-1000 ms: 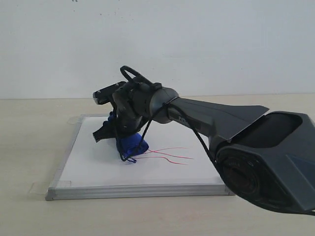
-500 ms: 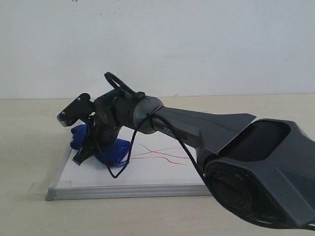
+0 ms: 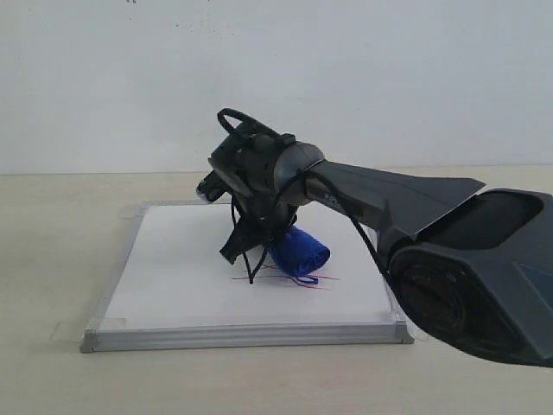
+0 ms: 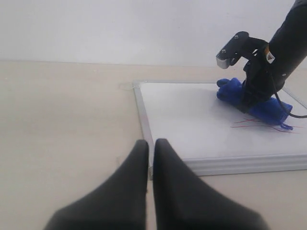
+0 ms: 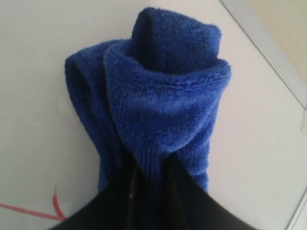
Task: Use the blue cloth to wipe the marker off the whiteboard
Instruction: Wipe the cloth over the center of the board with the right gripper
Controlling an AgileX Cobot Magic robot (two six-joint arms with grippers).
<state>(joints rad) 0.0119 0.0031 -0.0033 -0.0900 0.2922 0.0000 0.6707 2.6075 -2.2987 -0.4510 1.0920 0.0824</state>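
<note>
I pinched the blue cloth [image 3: 300, 250] in my right pincer [image 5: 148, 187], pressing it onto the red marker lines [image 3: 327, 278] on the whiteboard [image 3: 173, 268] to rub them off.

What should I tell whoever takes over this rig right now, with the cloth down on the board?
Grippers: the right gripper is shut on the blue cloth. The left gripper is shut and empty, off the board by its near corner.
Things: the cloth rests on the whiteboard, right at the marker.
Done: cloth grasped and brought to the scribble.
Left: red lines show on both sides of the cloth, so wipe them away.
</note>
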